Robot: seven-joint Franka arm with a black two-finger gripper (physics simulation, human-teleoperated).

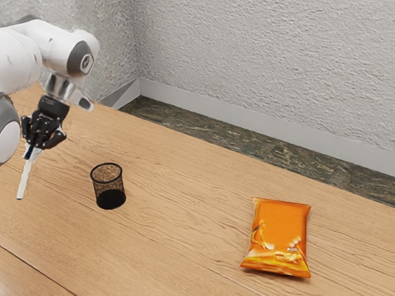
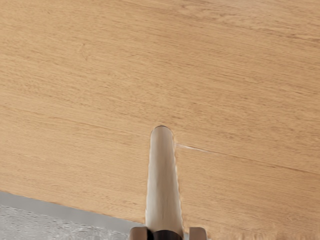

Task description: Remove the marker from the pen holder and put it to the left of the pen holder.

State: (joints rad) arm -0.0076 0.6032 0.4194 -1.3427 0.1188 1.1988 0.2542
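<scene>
My black gripper (image 1: pixel 36 147) is at the exterior view's left, shut on the white marker (image 1: pixel 24 178), which hangs down nearly upright from it. Whether the marker's lower tip touches the table I cannot tell. The black mesh pen holder (image 1: pixel 108 187) stands on the wooden table, toward the exterior view's right from the marker, apart from it and with nothing seen inside. In the wrist view the marker (image 2: pixel 163 180) extends out from between the two fingertips of the gripper (image 2: pixel 168 234).
An orange snack bag (image 1: pixel 278 238) lies on the table (image 1: pixel 172 258), well to the exterior view's right of the pen holder. A textured wall (image 1: pixel 284 65) rises behind the table's far edge, beyond a strip of dark floor.
</scene>
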